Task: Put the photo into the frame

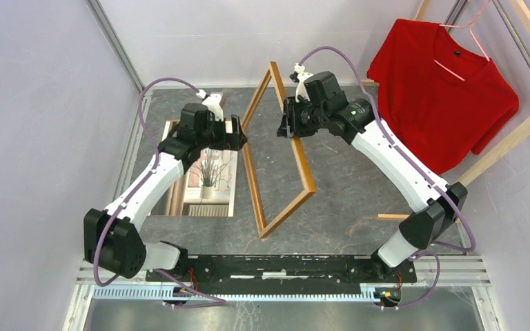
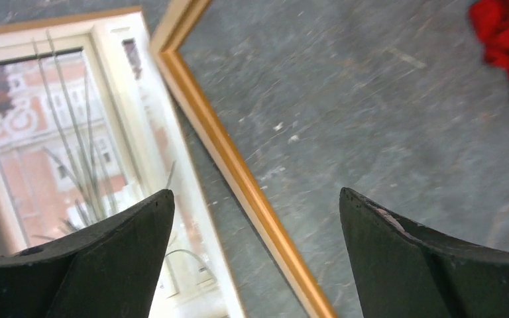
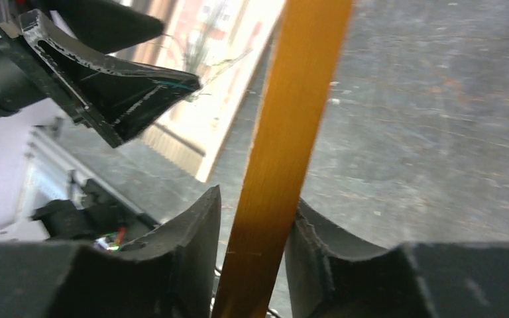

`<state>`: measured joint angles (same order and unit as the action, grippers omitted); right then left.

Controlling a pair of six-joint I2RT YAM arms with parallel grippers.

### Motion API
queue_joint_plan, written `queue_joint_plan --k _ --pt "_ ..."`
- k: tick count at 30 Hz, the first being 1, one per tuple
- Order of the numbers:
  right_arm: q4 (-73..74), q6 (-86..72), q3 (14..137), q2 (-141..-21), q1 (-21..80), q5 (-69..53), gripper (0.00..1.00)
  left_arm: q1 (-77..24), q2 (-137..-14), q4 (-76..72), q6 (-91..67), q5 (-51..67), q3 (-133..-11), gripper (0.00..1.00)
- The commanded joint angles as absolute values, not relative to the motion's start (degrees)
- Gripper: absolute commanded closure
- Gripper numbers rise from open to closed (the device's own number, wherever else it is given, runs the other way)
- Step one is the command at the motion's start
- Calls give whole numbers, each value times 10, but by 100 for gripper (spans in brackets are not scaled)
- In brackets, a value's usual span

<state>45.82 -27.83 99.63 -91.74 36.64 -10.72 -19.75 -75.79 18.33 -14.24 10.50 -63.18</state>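
Orange-brown wood is clamped between the fingers of the right gripper (image 3: 257,199): in the right wrist view a thin rail of the frame (image 1: 303,165) is seen running straight through the jaws, with a pad pressed against each side of it. From above, the grip is placed on the frame's 3 o'clock long rail, near the middle of its length. The frame is held tilted, with that rail raised off the grey table (image 1: 359,200), while the opposite long rail, at 9 o'clock, appears to rest on the surface.

The photo (image 1: 210,176) is laid flat and face up on the table at 9 o'clock of the frame, outside it, its plant and window picture plainly shown. Its 3 o'clock edge is set close beside the frame's low rail; whether the two touch cannot be told. A brown curtain (image 1: 173,193) is printed in the photo along its 9 o'clock edge.

The left gripper (image 1: 238,134) is held above the seam between photo and frame, near the 12 o'clock end of both. Its jaws are spread wide apart and nothing is held between them.

At 2 o'clock of the table a red shirt (image 1: 442,89) is hung from a pale wooden rack (image 1: 517,134).
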Motion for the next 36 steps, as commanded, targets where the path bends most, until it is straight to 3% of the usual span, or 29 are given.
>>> queue_joint_plan --k 1,10,17,25,36 --pt "484 -224 995 -887 357 -28 61 -199 -779 179 -46 53 -594 0" --pt "468 -224 883 -831 327 59 76 -201 -806 148 78 -10 -514 0" --pt "422 -235 766 -769 306 161 79 -211 -795 135 127 -27 -483 0" --pt "347 -252 634 -734 271 192 79 -237 -803 117 134 -57 -462 0" --pt "295 -213 555 -801 265 237 80 -246 -839 112 137 -83 -484 0"
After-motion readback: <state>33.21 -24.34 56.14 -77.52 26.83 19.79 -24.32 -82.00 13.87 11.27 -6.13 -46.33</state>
